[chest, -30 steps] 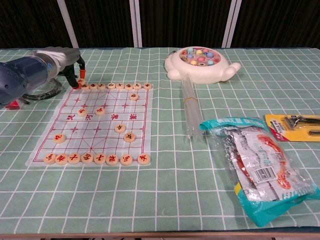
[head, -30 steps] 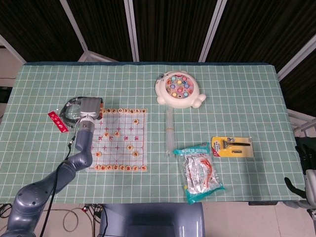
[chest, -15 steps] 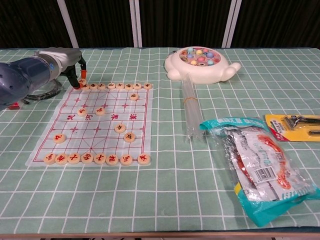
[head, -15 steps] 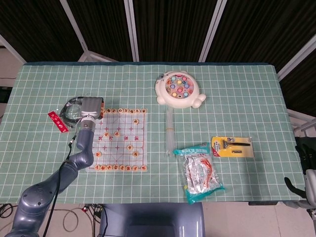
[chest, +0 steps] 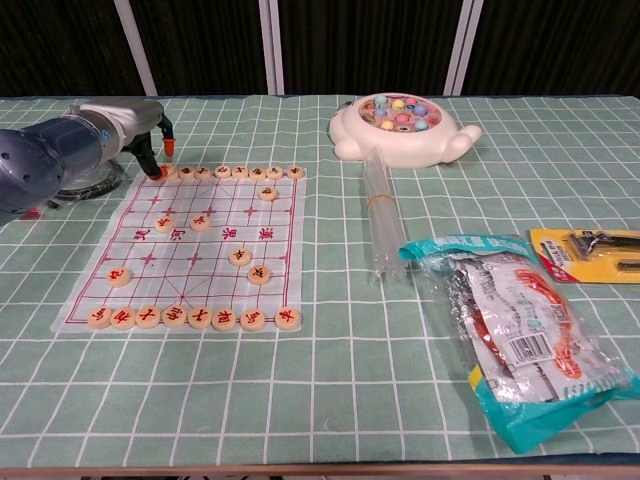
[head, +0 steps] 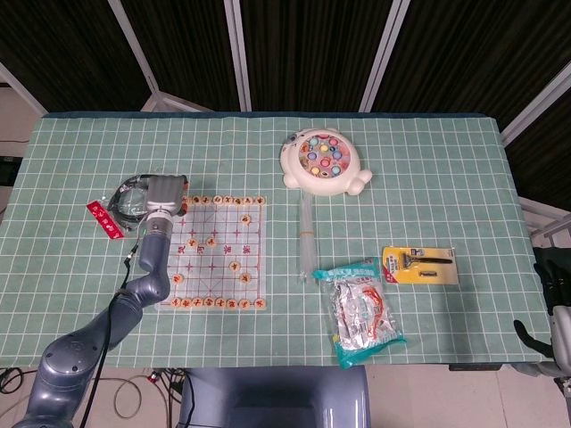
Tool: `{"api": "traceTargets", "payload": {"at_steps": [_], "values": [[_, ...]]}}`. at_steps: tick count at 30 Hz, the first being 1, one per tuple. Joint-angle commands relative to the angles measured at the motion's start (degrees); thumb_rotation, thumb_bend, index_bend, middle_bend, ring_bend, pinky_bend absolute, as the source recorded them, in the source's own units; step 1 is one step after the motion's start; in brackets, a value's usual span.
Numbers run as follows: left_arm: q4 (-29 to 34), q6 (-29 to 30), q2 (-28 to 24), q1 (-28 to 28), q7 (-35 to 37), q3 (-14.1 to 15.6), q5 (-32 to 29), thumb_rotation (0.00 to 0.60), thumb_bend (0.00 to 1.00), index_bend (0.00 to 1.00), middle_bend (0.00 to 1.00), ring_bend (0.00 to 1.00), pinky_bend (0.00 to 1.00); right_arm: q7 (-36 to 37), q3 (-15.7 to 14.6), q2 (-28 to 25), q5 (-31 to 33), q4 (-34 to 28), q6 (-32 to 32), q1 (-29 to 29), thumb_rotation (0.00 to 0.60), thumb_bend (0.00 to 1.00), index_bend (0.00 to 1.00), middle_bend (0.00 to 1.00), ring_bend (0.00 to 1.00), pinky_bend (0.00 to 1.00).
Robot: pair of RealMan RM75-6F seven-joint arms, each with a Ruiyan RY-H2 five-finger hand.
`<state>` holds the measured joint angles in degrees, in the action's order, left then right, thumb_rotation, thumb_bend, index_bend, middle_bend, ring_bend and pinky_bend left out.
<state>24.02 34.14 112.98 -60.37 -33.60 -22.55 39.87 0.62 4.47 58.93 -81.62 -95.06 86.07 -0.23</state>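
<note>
Chess piece (chest: 167,172) under left hand (chest: 155,152)

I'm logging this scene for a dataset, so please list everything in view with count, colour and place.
table cloth: one, green with white grid, covers the table.
chess board: one, clear sheet with red lines, left half of the table.
chess pieces: many, tan discs with red or dark marks, in rows at the board's near and far edges, a few mid-board.
fishing toy: one, cream with coloured fish, far centre.
clear tubes: a banded bundle, transparent, in front of the toy.
snack bag: one, teal and clear, near right.
razor pack: one, yellow card, right of the bag.
red tag: one, red, left of the board.
left hand: one, grey with orange fingertips, at the board's far left corner.
right hand: one, dark, at the right edge off the table.
</note>
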Motion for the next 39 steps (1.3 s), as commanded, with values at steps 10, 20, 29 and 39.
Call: {"api": "traceTargets", "payload": {"at_steps": [10,20,29,39], "values": [[5.87,3.84,-3.85,1.69,2.33,-1.39,1.58,0.6,0.27,0.34,0.93,0.86,0.94,0.23,-0.11,-0.1,-0.24,0.12,-0.07,0.02,0.6,0.34,0.0,0.0,0.0,0.0],[33.88,17.24,-18.95,12.39,5.1,-0.71,4.39,0.6,0.22,0.24,0.61,0.58,0.71,0.26,-0.46,-0.26,-1.33,0.41,0.4,-0.09,0.6,0.34,0.0,0.0,0.0,0.0],[64.39,34.2,-34.46,27.45,12.46,5.81,17.13,0.6,0.08,0.0,0.06,0.11,0.32,-1.52,-0.6,0.02,-2.28,1.06,1.1,-0.05,0.6,0.34,0.0,0.0,0.0,0.0],[76.28,51.31,-43.87,42.52,18.81,17.92,35.2,0.6,0.01,0.0,0.0,0.0,0.08,-6.27,-0.79,1.2,-5.17,3.58,3.88,-0.19,0.6,0.34,0.0,0.0,0.0,0.0]]}}
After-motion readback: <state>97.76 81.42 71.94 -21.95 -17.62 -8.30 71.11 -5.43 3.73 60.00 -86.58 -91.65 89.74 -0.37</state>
